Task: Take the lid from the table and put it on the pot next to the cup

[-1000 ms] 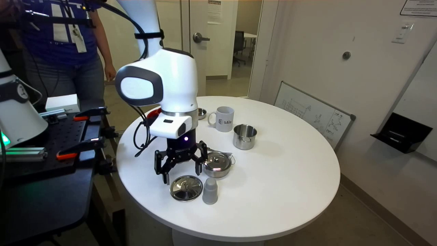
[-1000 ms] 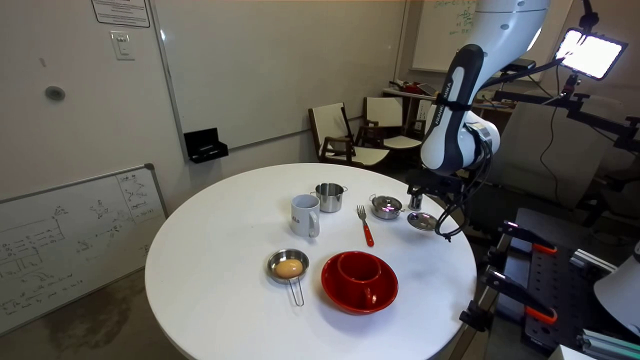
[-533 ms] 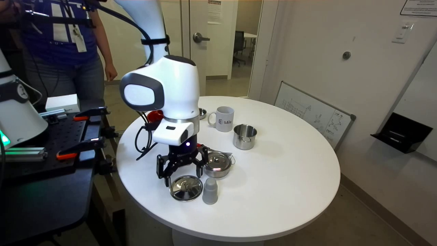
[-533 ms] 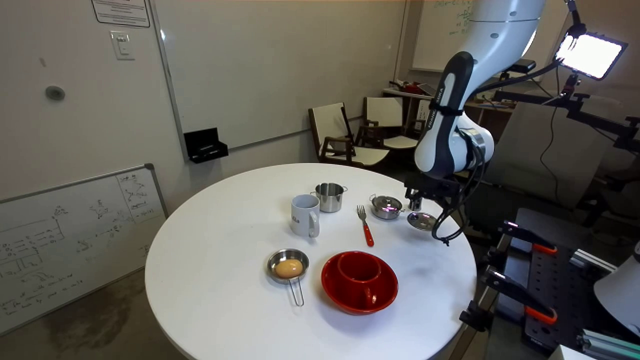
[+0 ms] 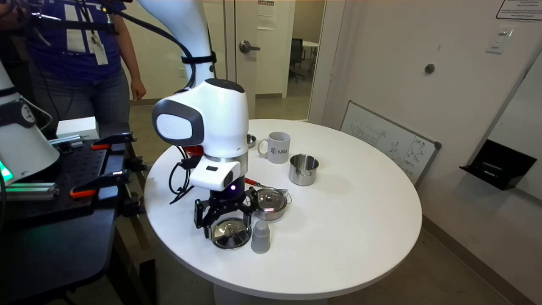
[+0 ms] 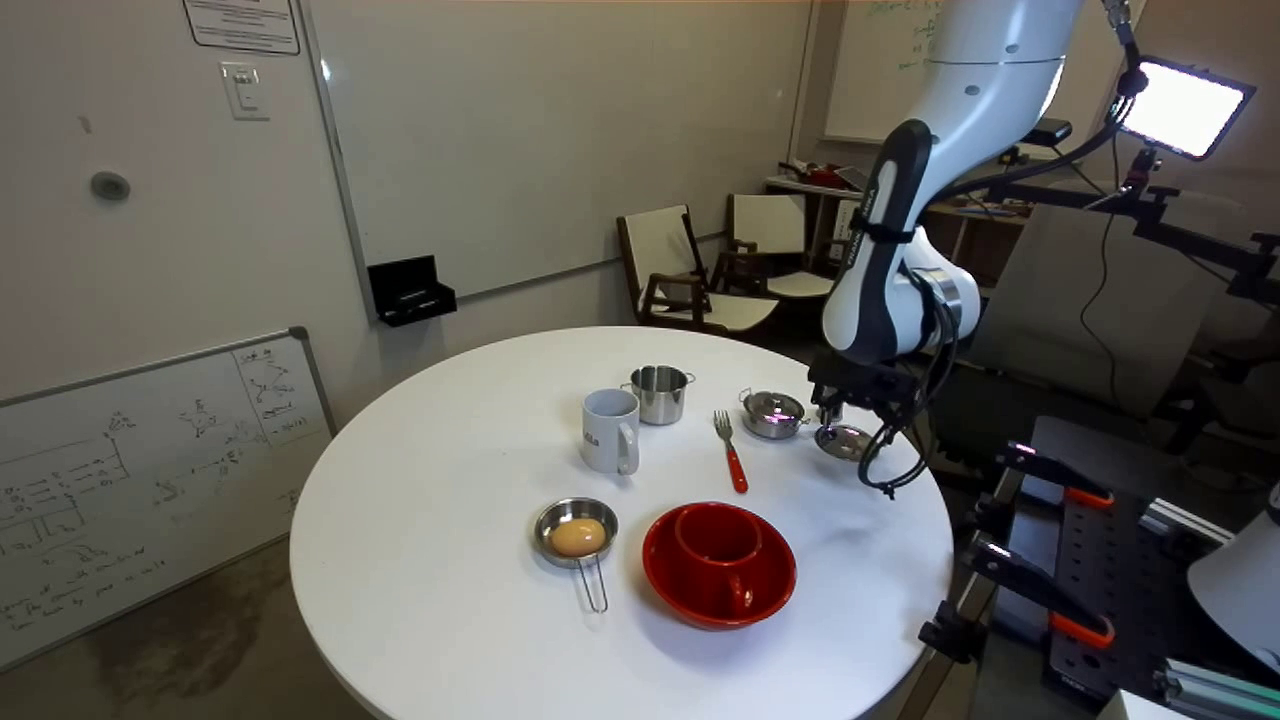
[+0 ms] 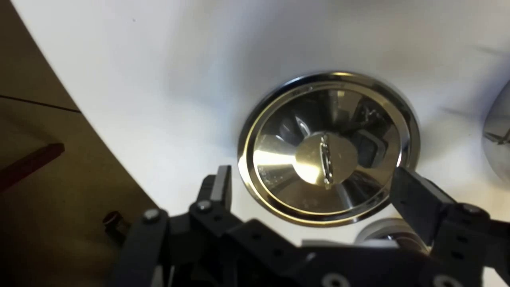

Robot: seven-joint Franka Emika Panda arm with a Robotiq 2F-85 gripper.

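Round white table (image 5: 351, 228), lid (image 7: 329, 149), pot (image 6: 660, 402), cup (image 6: 604, 442), lidded dish (image 5: 271, 204), grey cylinder (image 5: 261, 238), fork (image 6: 733, 460), bowl (image 6: 663, 570), pan (image 6: 578, 508)

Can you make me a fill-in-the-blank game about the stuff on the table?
The fork handle is coloured ____.
A red mug sits inside a red ____.
The word on the white cup is ____.
The open claw points down at the loose steel ____ that could cover the tall pot.

Missing words: red; bowl; Mila; lid.

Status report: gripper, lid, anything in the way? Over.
Gripper open. The lid on table, not yet gripped. Grey cylinder close beside the lid, possible snag.
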